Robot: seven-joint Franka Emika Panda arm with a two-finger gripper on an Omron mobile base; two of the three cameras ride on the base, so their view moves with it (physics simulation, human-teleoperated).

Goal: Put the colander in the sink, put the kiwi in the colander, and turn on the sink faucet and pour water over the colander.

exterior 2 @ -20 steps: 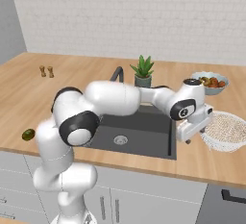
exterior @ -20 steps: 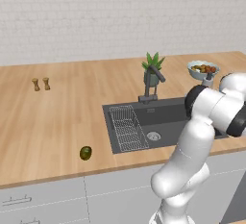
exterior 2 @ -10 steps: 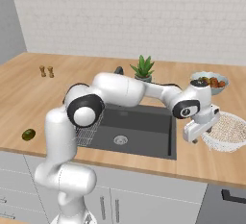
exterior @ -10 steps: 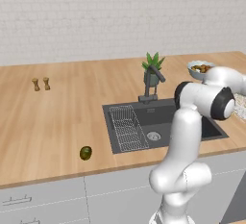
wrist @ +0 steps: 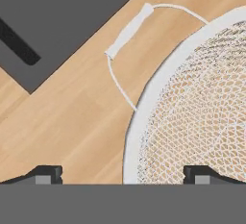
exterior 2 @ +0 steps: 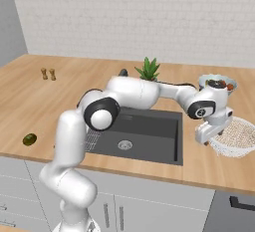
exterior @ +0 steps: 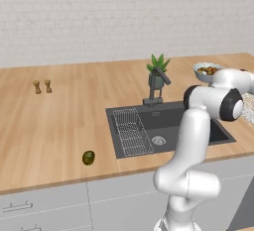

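Clearly the gripper (wrist: 123,172) hung spread wide above the near rim of the colander (exterior 2: 234,137), which sat on the surface just right of the sink (exterior 2: 144,131). A sound grasp seemingly meant descending straight so one finger passed inside the rim and one outside, avoiding the thin wire handle (wrist: 129,31), before pinching.

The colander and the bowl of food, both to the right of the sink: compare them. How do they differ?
The colander is white mesh and holds nothing; the bowl is solid and holds orange-red and dark food. The colander sits at the counter's front, the bowl further back towards the wall. The open gripper hangs at the colander's rim, away from the bowl. Both are round and stand upright on the wooden counter.
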